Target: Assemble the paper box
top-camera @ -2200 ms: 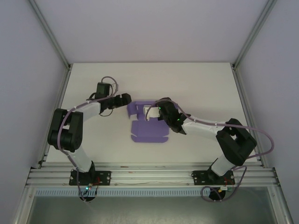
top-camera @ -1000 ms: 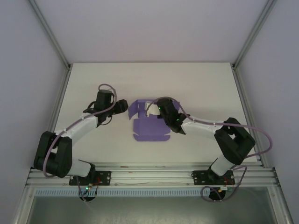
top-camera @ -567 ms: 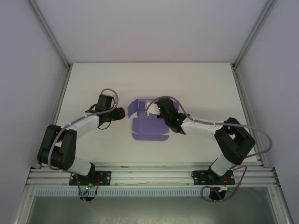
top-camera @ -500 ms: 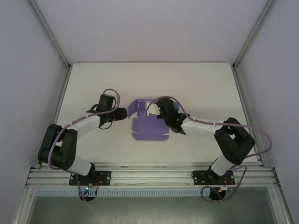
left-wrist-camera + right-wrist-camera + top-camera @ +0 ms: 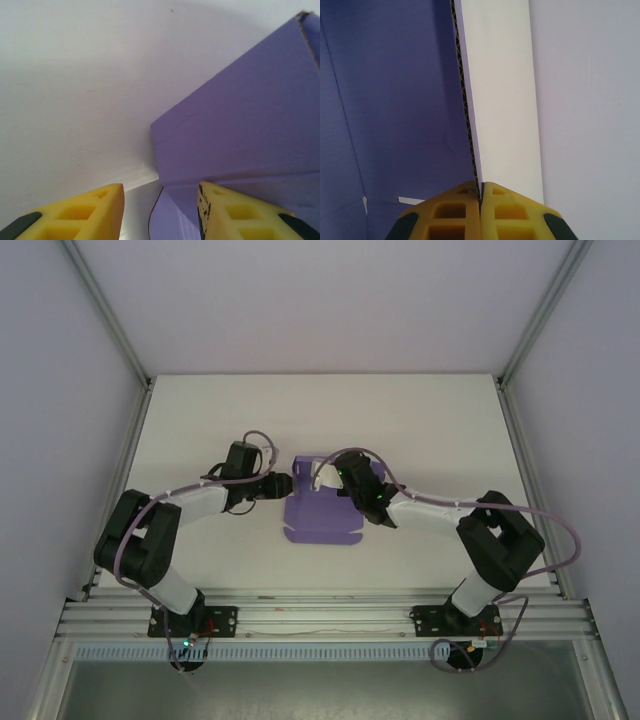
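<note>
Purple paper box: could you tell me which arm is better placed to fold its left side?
Left, probably: the left hand is open at the purple paper box's left flap; the right hand is shut on another panel's edge.

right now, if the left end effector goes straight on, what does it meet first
Probably the paper box: its raised purple panel stands just ahead of the left end effector; depth unclear.

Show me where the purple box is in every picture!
Top external: box in the middle.
Left wrist: right side, tilted up.
Right wrist: left side, its edge pinched by the right gripper.
Shared landmark: the white table.
</note>
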